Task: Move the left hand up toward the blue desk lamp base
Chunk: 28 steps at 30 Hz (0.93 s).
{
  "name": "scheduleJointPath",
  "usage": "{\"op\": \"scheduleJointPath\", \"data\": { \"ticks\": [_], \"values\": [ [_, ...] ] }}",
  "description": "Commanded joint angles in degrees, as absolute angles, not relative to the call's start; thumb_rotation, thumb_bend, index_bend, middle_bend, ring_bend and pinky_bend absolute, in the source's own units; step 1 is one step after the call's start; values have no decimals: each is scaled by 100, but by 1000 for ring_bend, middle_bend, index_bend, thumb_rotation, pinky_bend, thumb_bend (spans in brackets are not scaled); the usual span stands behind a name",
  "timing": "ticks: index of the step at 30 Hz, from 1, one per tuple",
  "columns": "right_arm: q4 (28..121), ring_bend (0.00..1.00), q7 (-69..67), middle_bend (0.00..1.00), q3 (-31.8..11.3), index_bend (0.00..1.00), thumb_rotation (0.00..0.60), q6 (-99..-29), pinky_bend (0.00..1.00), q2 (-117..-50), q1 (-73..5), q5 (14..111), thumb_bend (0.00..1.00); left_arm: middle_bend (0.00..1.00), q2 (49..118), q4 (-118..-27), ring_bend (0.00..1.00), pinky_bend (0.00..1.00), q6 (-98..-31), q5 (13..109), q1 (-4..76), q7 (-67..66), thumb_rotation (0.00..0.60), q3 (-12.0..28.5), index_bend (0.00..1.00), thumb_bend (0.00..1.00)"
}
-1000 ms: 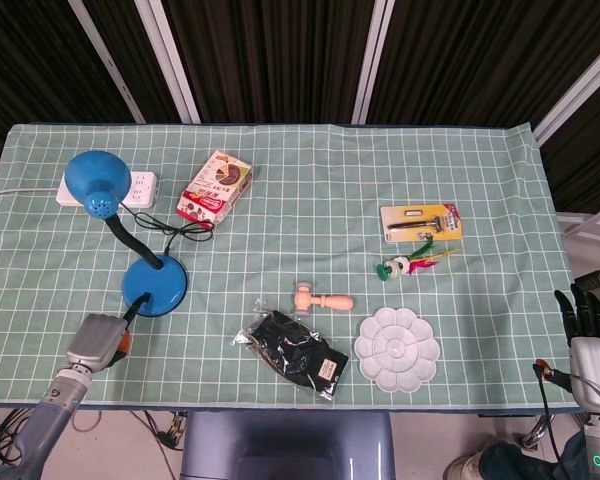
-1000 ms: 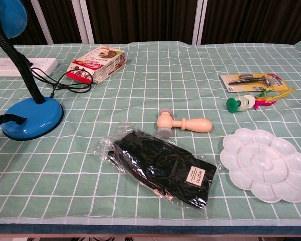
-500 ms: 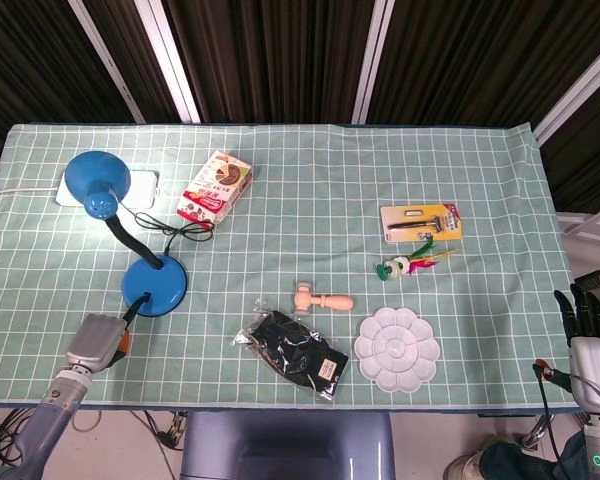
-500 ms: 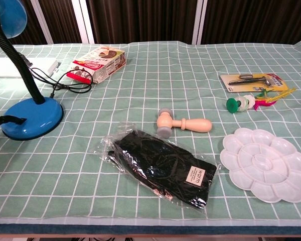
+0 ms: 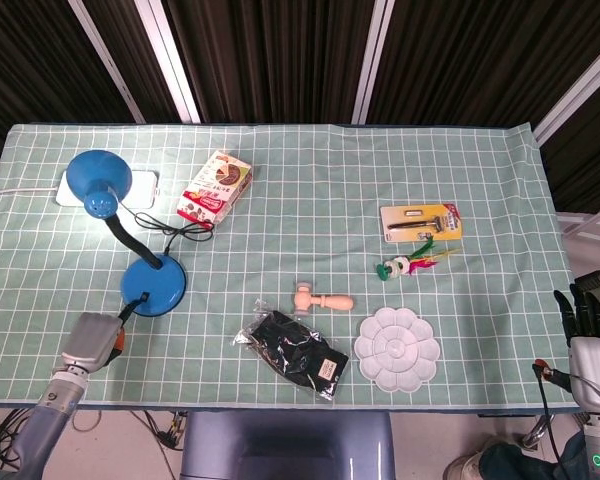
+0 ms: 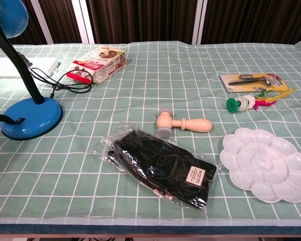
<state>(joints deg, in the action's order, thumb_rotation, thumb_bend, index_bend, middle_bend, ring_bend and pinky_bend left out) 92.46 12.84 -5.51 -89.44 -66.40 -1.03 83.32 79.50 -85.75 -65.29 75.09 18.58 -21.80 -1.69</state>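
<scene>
**Left hand's finger over the lamp base; handling notes on the lamp**

The blue desk lamp base [image 5: 154, 285] stands on the left part of the surface [image 5: 310, 170], its round foot flat on the green checked cloth. A black gooseneck [image 5: 132, 239] rises from it to the blue shade [image 5: 97, 181]. The black cord [image 5: 173, 229] trails from the lamp toward the white power strip [image 5: 145, 185].

The left hand [image 5: 92, 343] sits at the near left edge, just below the base with one finger reaching over it. Its grey back, an outstretched black finger and an orange-marked thumb show; whether the other fingers are spread or curled cannot be told. The right hand [image 5: 592, 322] hangs off the right edge, fingers upright and apart, holding nothing.

Judgement: the base looks hard, smooth and weighted, so likely stable but slippery on its domed top. The gooseneck will flex and is a poor purchase. The rim of the foot, or the neck's root, offers the firmest hold. The cord may snag.
</scene>
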Motion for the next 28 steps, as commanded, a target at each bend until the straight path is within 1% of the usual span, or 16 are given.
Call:
{"op": "scheduleJointPath", "data": {
  "ticks": [1,3,5,6,8,10,11,16,19,22,28],
  "values": [
    [9245,32,1284,52,-550,81,600,-8942,0,-6641,-103,8330,154,727,7791,-8918,744,856,-7197,7806,1629,-2263,600,-122,176,804],
    [9243,32,1288,52,-549,81,600,-8942,0,-6643,-103,8333,153,659,7585,-9278,663,807,-7654,7935,1456,-2340,600,-92,169,759],
    [9245,32,1290,52,-547,81,600,-8940,0,-6643,-104,8334,153,560,7397,-9576,537,697,-7949,7991,1342,-2435,600,-56,164,714],
    [9247,32,1292,52,-546,81,600,-8940,0,-6643,-104,8335,153,532,7309,-9720,502,658,-8110,8023,1286,-2448,600,-20,161,702],
    [9247,32,1293,52,-546,81,600,-8940,0,-6641,-104,8335,153,437,7157,-9938,377,491,-8389,8071,1181,-2421,600,47,151,655],
    [9249,32,1292,52,-547,81,600,-8938,0,-6639,-104,8334,153,367,6931,-10216,280,363,-8640,8094,1050,-2325,600,86,143,611],
    [9249,32,1294,52,-547,81,600,-8936,0,-6639,-105,8333,154,332,6763,-10398,234,317,-8767,8119,965,-2199,600,90,141,586],
    [9255,32,1296,52,-540,81,600,-8927,0,-6634,-108,8341,153,189,6288,-10735,93,196,-8887,8301,758,-1746,600,-77,125,501],
    [9258,32,1291,52,-530,81,600,-8921,0,-6631,-112,8361,153,124,6102,-10731,57,161,-8921,8462,652,-1544,600,-209,111,463],
    [9259,32,1283,52,-529,81,600,-8921,0,-6626,-113,8367,153,98,6036,-10713,12,135,-8860,8431,605,-1331,600,-252,101,432],
    [9258,32,1257,52,-530,81,600,-8910,0,-6615,-117,8367,153,84,5924,-10718,11,104,-8669,8289,634,-1040,600,-192,100,404]
  ]
}}
